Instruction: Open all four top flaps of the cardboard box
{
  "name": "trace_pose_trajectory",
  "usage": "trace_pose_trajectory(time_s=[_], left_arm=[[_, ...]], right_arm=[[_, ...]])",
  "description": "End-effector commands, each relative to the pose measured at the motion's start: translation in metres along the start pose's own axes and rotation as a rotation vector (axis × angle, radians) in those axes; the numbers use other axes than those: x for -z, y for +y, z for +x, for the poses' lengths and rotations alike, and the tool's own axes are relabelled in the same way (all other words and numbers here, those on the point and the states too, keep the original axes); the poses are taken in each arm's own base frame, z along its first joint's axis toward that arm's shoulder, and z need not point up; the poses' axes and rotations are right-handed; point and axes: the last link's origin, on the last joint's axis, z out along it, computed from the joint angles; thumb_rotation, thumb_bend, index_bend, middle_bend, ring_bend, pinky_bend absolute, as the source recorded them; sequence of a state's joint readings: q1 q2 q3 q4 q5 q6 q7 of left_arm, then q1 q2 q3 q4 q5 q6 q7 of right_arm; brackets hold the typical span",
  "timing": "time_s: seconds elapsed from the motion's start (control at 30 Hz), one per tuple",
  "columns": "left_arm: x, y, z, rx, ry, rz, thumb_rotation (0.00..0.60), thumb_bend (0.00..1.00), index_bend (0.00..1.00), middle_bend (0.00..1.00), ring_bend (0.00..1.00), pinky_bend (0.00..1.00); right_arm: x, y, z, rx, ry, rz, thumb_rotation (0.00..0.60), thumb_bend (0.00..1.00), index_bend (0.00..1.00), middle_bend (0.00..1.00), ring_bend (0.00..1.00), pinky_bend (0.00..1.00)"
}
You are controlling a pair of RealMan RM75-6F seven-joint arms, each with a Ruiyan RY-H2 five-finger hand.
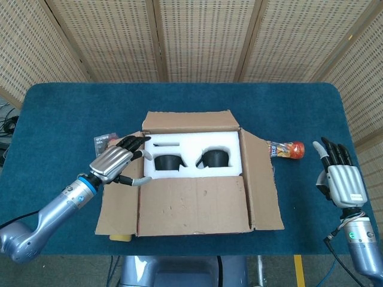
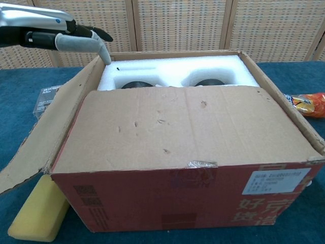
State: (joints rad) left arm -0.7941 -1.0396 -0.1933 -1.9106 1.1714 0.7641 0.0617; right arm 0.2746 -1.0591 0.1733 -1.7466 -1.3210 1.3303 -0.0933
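The left hand (image 1: 115,164) hovers over the left flap (image 1: 119,191) of the cardboard box (image 1: 197,179), palm down with fingers spread and extended toward the box's opening, holding nothing; in the chest view it shows at the upper left (image 2: 76,38), its thumb angled down near the box's left rim. The box sits mid-table on the blue cloth (image 1: 60,119). Inside it lies a white foam insert (image 1: 191,146) with two recesses, each holding a dark round object (image 1: 167,161). The far, left and right flaps are folded outward, while the near flap (image 1: 194,204) lies flat over the front part of the opening. The right hand (image 1: 341,176) rests well apart at the table's right edge, fingers straight and slightly apart, empty. A snack packet (image 1: 287,149) lies just right of the box, and a yellow sponge (image 2: 38,211) by its near left corner.
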Motion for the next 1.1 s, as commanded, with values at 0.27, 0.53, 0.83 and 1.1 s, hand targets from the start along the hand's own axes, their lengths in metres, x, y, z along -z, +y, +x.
trace_pose_trajectory(time_s=[0.27,0.53,0.83,1.1], left_arm=[[0.002,0.007,-0.021,0.004,-0.040,-0.030,0.094,0.18,0.30,0.00,0.00,0.00],[0.002,0.014,-0.031,0.001,-0.064,-0.050,0.096,0.18,0.29,0.00,0.00,0.00],[0.004,0.021,-0.036,-0.018,-0.097,-0.066,0.092,0.18,0.30,0.00,0.00,0.00],[0.008,0.026,-0.030,0.068,-0.074,-0.075,0.095,0.19,0.30,0.00,0.00,0.00]], right_arm=[[0.001,0.002,0.000,-0.004,0.001,-0.005,0.600,1.00,0.03,0.01,0.00,0.00],[0.003,0.006,0.003,-0.009,0.008,-0.013,0.600,1.00,0.03,0.01,0.00,0.00],[0.004,0.008,0.004,-0.013,0.013,-0.015,0.600,1.00,0.03,0.01,0.00,0.00],[0.005,0.009,0.005,-0.012,0.016,-0.018,0.600,1.00,0.03,0.01,0.00,0.00]])
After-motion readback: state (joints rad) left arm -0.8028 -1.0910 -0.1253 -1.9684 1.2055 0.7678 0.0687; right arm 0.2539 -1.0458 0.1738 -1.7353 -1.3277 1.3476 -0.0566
